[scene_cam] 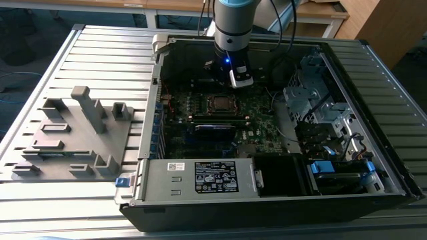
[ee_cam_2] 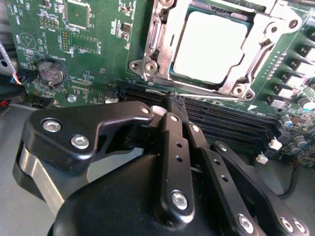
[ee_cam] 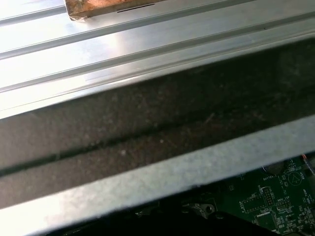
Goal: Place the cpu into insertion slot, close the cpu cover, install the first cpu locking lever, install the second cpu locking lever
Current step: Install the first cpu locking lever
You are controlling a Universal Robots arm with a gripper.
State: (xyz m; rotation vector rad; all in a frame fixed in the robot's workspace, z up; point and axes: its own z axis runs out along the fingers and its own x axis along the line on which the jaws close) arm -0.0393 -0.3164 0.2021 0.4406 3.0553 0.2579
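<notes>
Gripper (ee_cam_2: 175, 100) of black jointed metal, as I see it in the second wrist view: jaws together, holding nothing, poised just beside the socket; small square silvery-faced cpu (ee_cam_2: 209, 46) seated in the insertion slot (scene_cam: 219, 103); thin silvery metal cpu cover (ee_cam_2: 256, 49) frames it on the green motherboard (ee_cam_2: 88, 59).

cpu (ee_cam_2: 209, 46) in insertion slot (ee_cam_2: 256, 46), cpu cover (ee_cam_2: 231, 88) over it
</notes>
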